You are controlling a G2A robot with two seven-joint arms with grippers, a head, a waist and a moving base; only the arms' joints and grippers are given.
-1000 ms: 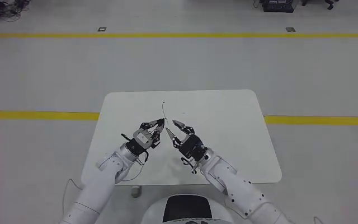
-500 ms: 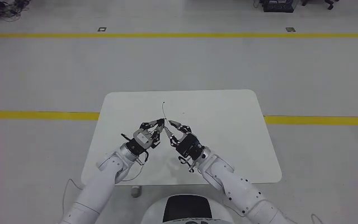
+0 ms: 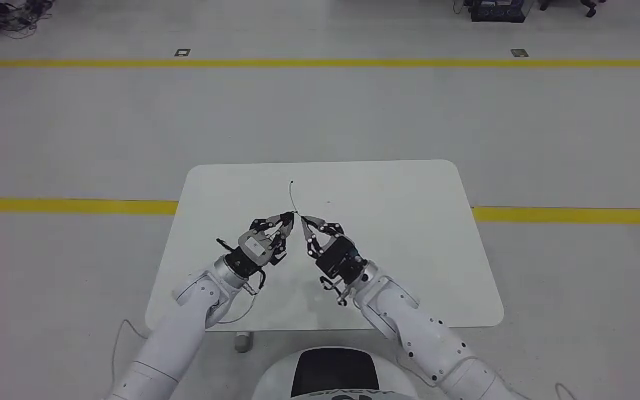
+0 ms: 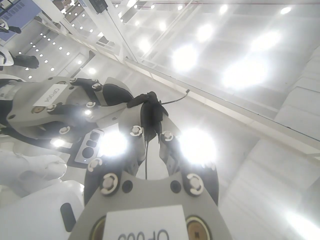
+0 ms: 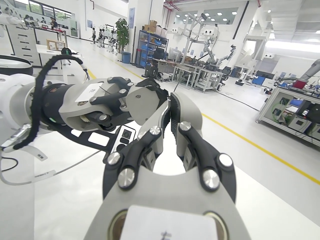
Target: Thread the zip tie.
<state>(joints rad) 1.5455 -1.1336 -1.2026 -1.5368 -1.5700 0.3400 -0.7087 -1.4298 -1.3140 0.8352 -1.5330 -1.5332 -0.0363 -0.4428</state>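
Black tie (image 3: 294, 198), mid-threading, is pinched tight by our left hand (image 4: 150, 109) and right hand (image 5: 170, 104); next we align tip to head.

Zip tie (image 3: 294, 200) above table (image 3: 400, 200) middle

R gripper (image 5: 170, 103) fingers pressed tight together on the thin black zip tie (image 5: 175, 88), w/ L gripper (image 5: 160, 93) tips right beside them, not quite touching

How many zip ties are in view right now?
1. One thin black plastic zip tie, pinched where the left claw and right claw nearly meet above the white rectangular table, its free end pointing away from the robot.
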